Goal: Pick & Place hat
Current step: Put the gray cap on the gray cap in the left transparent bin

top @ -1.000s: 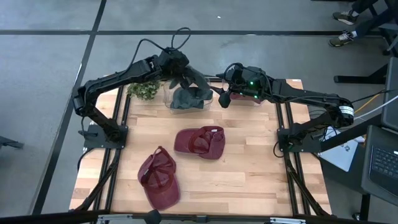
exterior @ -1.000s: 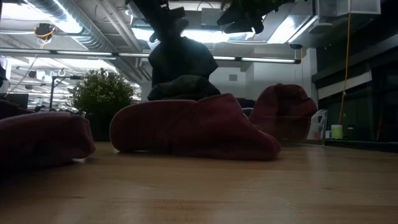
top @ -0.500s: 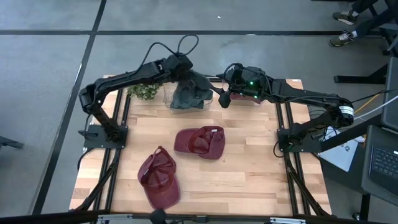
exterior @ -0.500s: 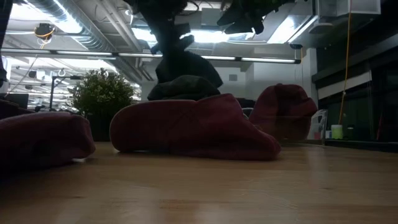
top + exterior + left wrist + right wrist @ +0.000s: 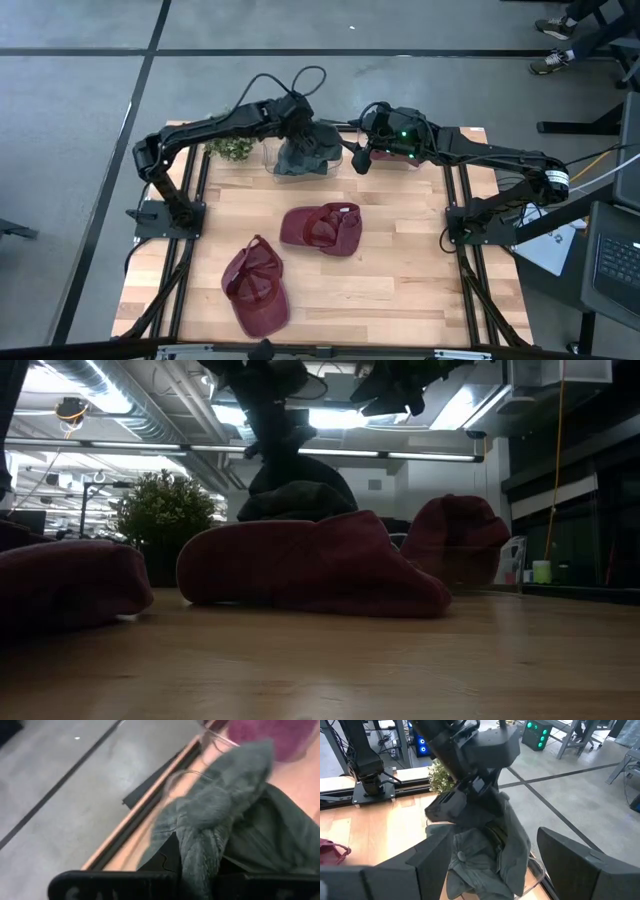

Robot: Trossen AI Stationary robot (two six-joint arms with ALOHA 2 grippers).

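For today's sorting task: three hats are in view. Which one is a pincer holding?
The grey hat at the table's far edge, pinched by the left pincer. The two maroon hats lie untouched on the table.

We see a grey-green hat (image 5: 303,152) with a corduroy-like ribbed texture. Two maroon hats (image 5: 322,229) lie on our pale striped wooden table (image 5: 400,270), beside a green plant (image 5: 232,147).

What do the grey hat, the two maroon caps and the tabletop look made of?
Grey hat: soft ribbed cloth, possibly corduroy; it folds limply where the left gripper pinches it. Maroon caps: matte woven fabric, showing seams and panels. Tabletop: light wood planks with visible grain and joints, slight sheen.
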